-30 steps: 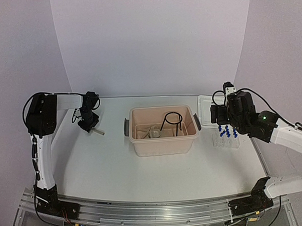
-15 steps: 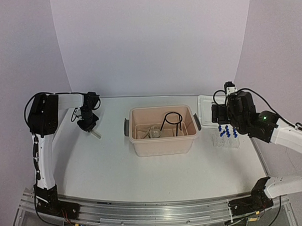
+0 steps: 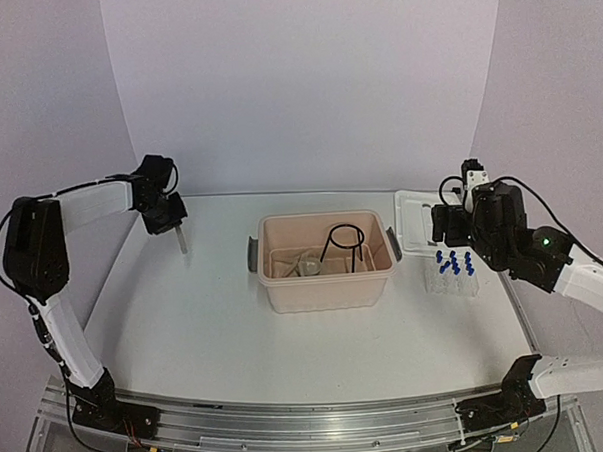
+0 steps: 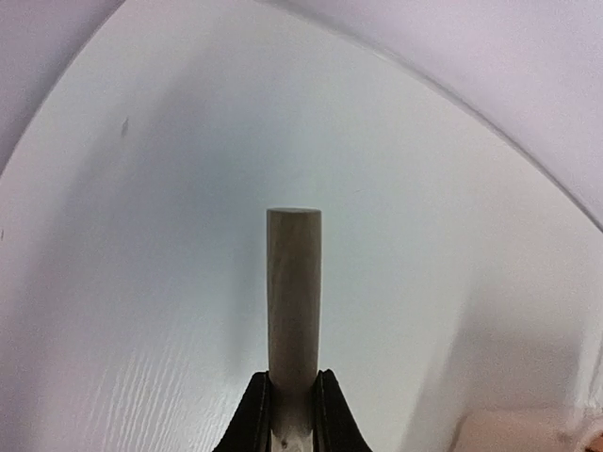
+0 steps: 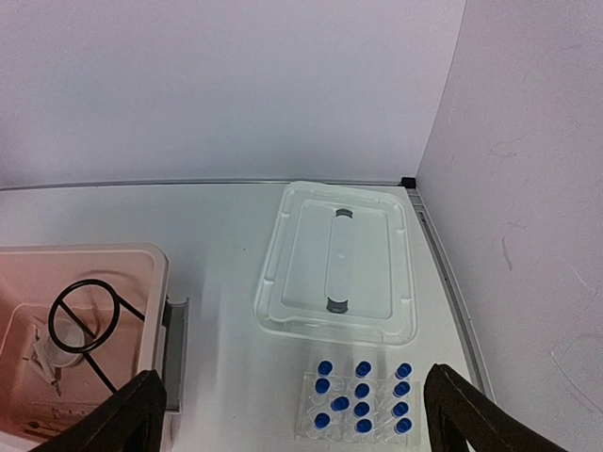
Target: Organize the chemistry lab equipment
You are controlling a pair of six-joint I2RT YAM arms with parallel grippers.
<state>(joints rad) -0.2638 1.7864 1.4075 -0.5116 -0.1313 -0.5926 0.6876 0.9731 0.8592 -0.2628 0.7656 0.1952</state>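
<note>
My left gripper (image 3: 169, 217) hangs above the table's far left, shut on the wooden clamp (image 3: 181, 237). In the left wrist view the clamp's round wooden shaft (image 4: 293, 282) sticks out ahead of the gripper (image 4: 292, 379), pinched between both jaws and off the table. My right gripper (image 3: 448, 226) hovers open and empty over the clear tube rack (image 3: 453, 277). The rack (image 5: 363, 403) holds several blue-capped tubes (image 5: 363, 369). The black wire ring stand (image 3: 344, 246) and the clear funnel (image 3: 305, 264) lie inside the tub.
The beige plastic tub (image 3: 329, 287) stands mid-table, with grey handles at both ends. Its white rectangular lid (image 5: 337, 264) lies flat at the far right, just behind the rack. The curved white backdrop wall rises close behind my left gripper.
My left gripper closed on the wooden clamp, lifted it off the table and tilted, arm stretched out. The right arm shifted slightly to the right.
</note>
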